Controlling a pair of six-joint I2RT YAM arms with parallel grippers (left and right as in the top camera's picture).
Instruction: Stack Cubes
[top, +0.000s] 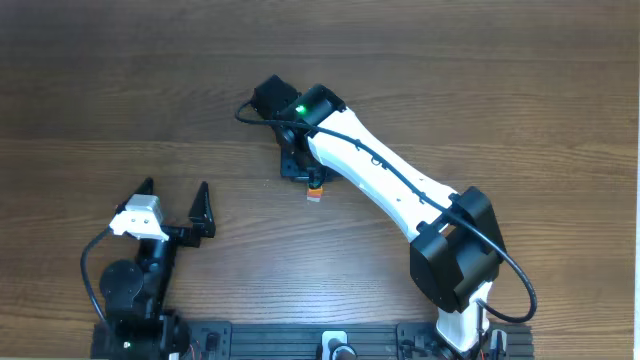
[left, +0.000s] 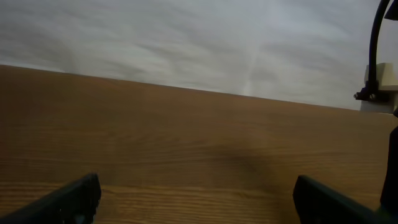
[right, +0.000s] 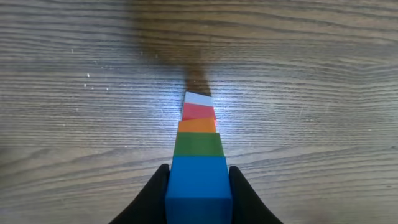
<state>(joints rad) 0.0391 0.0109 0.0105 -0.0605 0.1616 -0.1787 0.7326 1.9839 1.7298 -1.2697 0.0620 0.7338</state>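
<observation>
Fingers (right: 155, 196) of the right gripper (right: 198, 198) are closed against two opposite sides of the blue cube (right: 198, 177), gripping it. This cube is the top of a straight stack: under it come the green cube (right: 198, 144), orange cube (right: 197, 126), red cube (right: 198, 112) and white cube (right: 198, 98), the white one on the wooden table (right: 74, 93). Whether the blue cube rests fully on the green one cannot be told. From above, the right arm reaches to the table's middle, with a sliver of the stack (top: 314, 194) beside its wrist. The left gripper (top: 176, 192) is well apart at the left, its jaws spread wide and holding nothing.
</observation>
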